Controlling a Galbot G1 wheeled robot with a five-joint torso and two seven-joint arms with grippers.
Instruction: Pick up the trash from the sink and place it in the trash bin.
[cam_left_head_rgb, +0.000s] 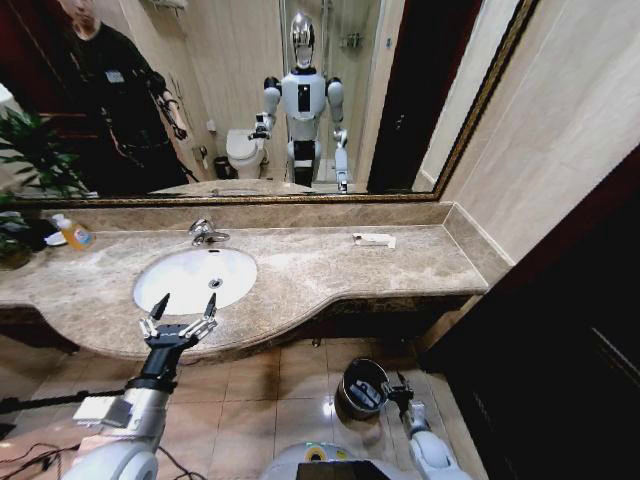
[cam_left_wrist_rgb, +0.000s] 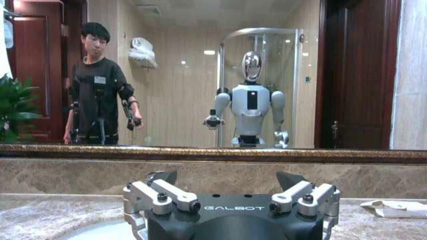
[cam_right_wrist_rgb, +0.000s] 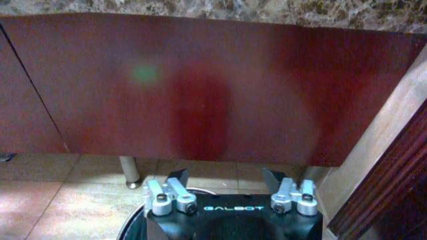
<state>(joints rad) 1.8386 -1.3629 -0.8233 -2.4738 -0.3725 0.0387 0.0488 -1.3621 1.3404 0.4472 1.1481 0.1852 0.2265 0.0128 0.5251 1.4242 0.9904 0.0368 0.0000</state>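
Head view: left gripper (cam_left_head_rgb: 178, 311) hung spread at the sink (cam_left_head_rgb: 160, 290) rim; right gripper (cam_left_head_rgb: 392, 385), spread, over the trash bin (cam_left_head_rgb: 352, 376). Advisable: centre before descending.

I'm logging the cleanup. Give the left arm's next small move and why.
Probably hold rather than reach in: the left gripper hangs open at the front rim of the sink, whose basin looks bare, while the right gripper is at the trash bin.

Left gripper (cam_left_wrist_rgb: 227, 182) low in the foreground, jaws spread wide with nothing between them, sink (cam_left_wrist_rgb: 100, 231) rim just beneath, flat white packet (cam_left_wrist_rgb: 395, 208) on the marble counter (cam_left_wrist_rgb: 53, 215) near its back edge, mirror (cam_left_wrist_rgb: 200, 75) behind
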